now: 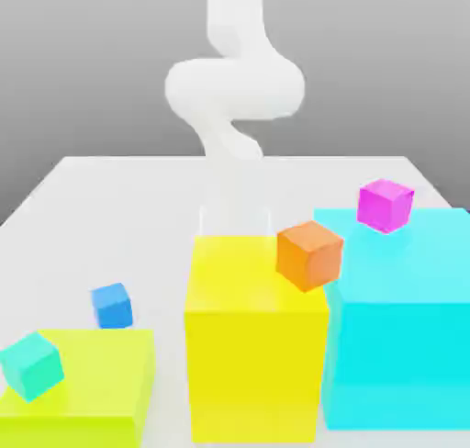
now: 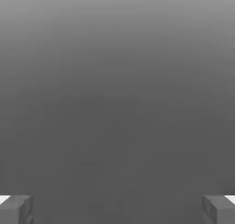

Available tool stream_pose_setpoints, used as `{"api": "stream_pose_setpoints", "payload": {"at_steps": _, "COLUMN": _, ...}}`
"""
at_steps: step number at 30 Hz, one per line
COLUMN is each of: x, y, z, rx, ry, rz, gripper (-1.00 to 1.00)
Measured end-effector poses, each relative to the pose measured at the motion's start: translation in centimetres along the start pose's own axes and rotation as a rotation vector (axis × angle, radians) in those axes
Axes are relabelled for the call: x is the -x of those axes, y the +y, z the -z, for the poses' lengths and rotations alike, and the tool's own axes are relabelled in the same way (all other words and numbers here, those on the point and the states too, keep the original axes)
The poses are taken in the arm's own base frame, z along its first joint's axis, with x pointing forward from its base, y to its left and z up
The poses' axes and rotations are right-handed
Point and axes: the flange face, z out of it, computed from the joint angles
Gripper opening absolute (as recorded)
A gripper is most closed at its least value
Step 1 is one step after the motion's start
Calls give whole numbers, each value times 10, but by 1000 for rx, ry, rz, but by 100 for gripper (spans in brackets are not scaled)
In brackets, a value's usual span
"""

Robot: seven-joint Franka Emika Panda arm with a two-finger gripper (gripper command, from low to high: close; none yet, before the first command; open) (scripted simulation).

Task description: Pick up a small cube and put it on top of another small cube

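From my remote station I note the arm (image 1: 235, 84) is white throughout, with a smooth, matte, rounded casing. Its links read as thick tubes joined by bulbous, swollen housings; the widest of these forms a broad rounded mass across the middle of the visible body, narrowing to a slimmer neck below. The lowest section looks pale and boxy, with flat, straight sides. I see no cables, screws, labels or markings on any surface. In the hand view, the gripper (image 2: 117, 209) shows two fingertips (image 2: 16, 210) as blocky grey pads with squared edges, each backed by a small white corner of the finger body.
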Motion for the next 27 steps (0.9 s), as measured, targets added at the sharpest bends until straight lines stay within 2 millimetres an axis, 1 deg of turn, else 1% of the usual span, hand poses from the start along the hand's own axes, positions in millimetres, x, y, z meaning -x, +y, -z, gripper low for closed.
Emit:
{"api": "stream_pose_setpoints", "payload": {"at_steps": 3, "x": -8, "y": 45, "z": -75, "rx": 125, "ry": -22, "rz": -121, "gripper": 0}}
{"api": "stream_pose_setpoints", "payload": {"at_steps": 6, "x": -9, "y": 102, "z": -138, "rx": 242, "ry": -46, "rz": -247, "gripper": 0}}
{"api": "stream_pose_setpoints", "payload": {"at_steps": 9, "x": -2, "y": 169, "z": -190, "rx": 356, "ry": -72, "rz": -382, "gripper": 0}}
{"api": "stream_pose_setpoints", "payload": {"at_steps": 12, "x": 17, "y": 243, "z": -231, "rx": 467, "ry": -101, "rz": -528, "gripper": 0}}
{"api": "stream_pose_setpoints", "payload": {"at_steps": 15, "x": 46, "y": 313, "z": -256, "rx": 568, "ry": -131, "rz": -672, "gripper": 0}}
{"api": "stream_pose_setpoints", "payload": {"at_steps": 17, "x": 71, "y": 355, "z": -266, "rx": 630, "ry": -152, "rz": -769, "gripper": 0}}
{"api": "stream_pose_setpoints", "payload": {"at_steps": 19, "x": 100, "y": 394, "z": -271, "rx": 690, "ry": -176, "rz": -868, "gripper": 0}}
{"api": "stream_pose_setpoints", "payload": {"at_steps": 20, "x": 111, "y": 407, "z": -274, "rx": 709, "ry": -183, "rz": -900, "gripper": 0}}
{"api": "stream_pose_setpoints", "payload": {"at_steps": 21, "x": 118, "y": 416, "z": -279, "rx": 719, "ry": -186, "rz": -918, "gripper": 0}}
{"api": "stream_pose_setpoints", "payload": {"at_steps": 27, "x": 142, "y": 443, "z": -312, "rx": 731, "ry": -188, "rz": -932, "gripper": 0}}
